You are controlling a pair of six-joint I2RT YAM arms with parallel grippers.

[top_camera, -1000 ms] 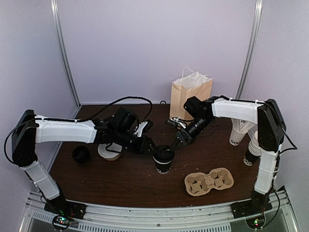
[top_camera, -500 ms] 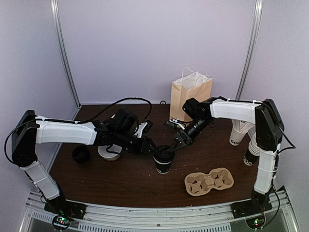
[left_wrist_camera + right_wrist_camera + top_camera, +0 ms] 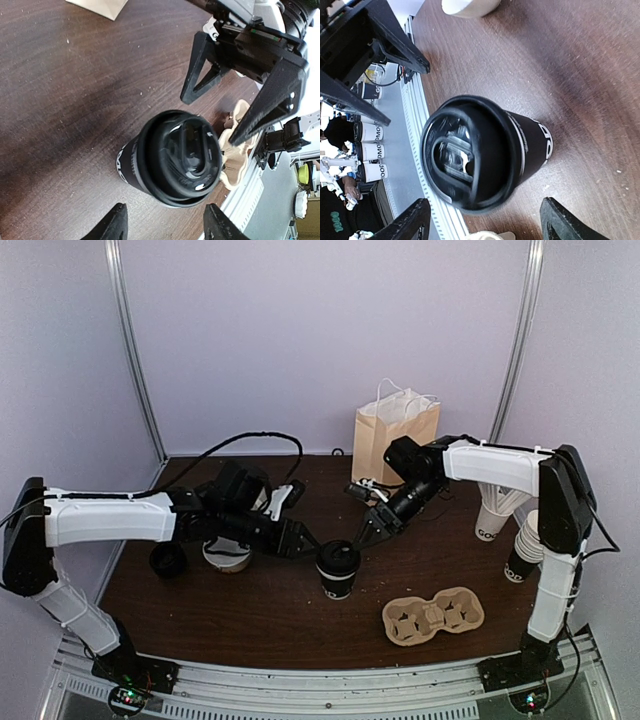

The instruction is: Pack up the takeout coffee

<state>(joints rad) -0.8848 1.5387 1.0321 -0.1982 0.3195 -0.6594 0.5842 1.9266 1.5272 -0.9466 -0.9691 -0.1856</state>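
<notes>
The takeout coffee [image 3: 338, 568], a black paper cup with a black dome lid, stands upright on the brown table, between my two grippers. My left gripper [image 3: 306, 545] is open and empty just left of it, not touching it. My right gripper [image 3: 368, 536] is open and empty just to its upper right. In the left wrist view the cup [image 3: 170, 159] lies just beyond my open gripper [image 3: 165, 227], with the right gripper [image 3: 240, 95] past it. In the right wrist view the cup [image 3: 485, 150] lies just beyond my open gripper [image 3: 487, 222].
A tan paper bag [image 3: 393, 435] stands open at the back. A cardboard cup carrier [image 3: 433, 615] lies at the front right. Stacks of paper cups [image 3: 497, 512] stand at the right edge. A cream mug [image 3: 228, 554] and a small black round object [image 3: 168, 560] sit at the left.
My left arm has drawn back to the left, so its gripper stands a little off the cup. The right gripper has barely moved. The cup has not moved.
</notes>
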